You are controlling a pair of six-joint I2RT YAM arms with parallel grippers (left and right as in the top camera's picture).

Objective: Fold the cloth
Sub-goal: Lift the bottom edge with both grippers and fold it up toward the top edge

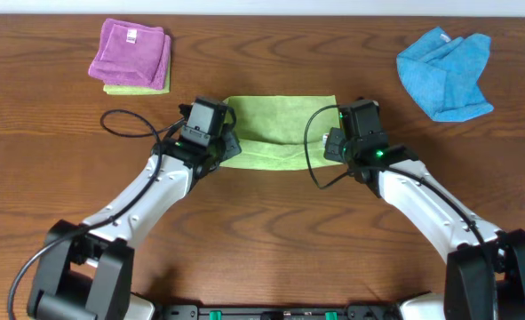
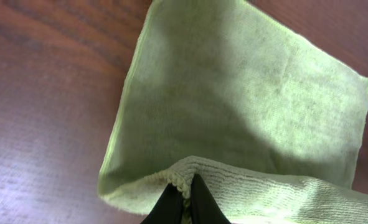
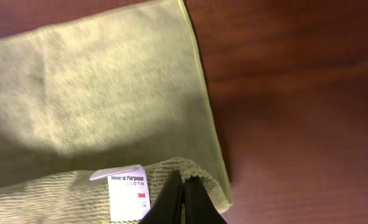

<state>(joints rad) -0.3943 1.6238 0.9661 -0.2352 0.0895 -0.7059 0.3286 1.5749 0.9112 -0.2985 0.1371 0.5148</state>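
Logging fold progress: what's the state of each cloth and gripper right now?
lime-green cloth: spread flat, near edge lifted at both corners.
left gripper: shut on its near-left corner.
right gripper: shut on near-right corner, beside white tag.
purple cloth: folded, atop a yellow-green cloth.
blue cloth: crumpled.

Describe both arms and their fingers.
White tubular links, black joints and bases on both. The left arm carries a looping black cable; the right arm has its own black cable and a green light at the wrist. The fingers are black, tapered.
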